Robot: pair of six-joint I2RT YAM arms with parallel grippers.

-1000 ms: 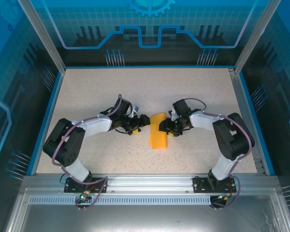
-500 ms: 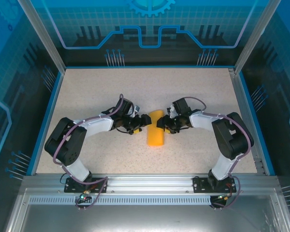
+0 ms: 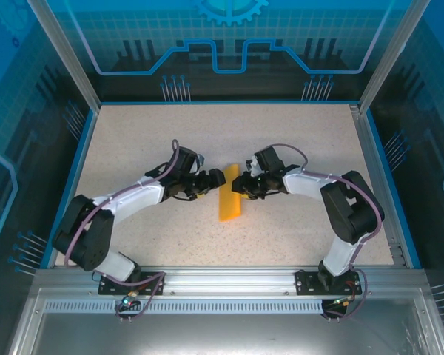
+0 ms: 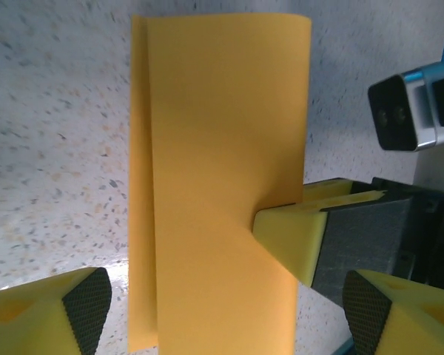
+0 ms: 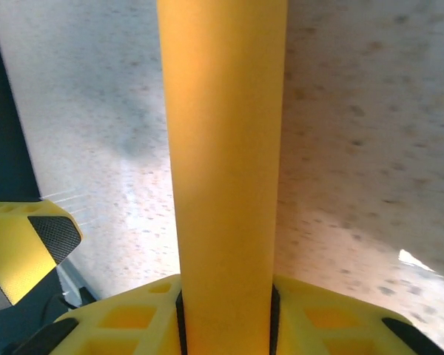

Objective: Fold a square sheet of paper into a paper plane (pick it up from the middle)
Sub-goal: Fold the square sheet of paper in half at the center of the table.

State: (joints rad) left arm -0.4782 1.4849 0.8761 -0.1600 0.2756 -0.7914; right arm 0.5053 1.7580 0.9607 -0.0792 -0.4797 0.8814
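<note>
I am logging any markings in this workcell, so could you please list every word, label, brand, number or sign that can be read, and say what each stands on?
None: no word, number or brand can be read in any view.
Folded bright orange sheet of paper: blank.
Translucent blue back panel: a gear symbol and circuit-style lines, no lettering.
Speckled beige tabletop: unmarked.
</note>
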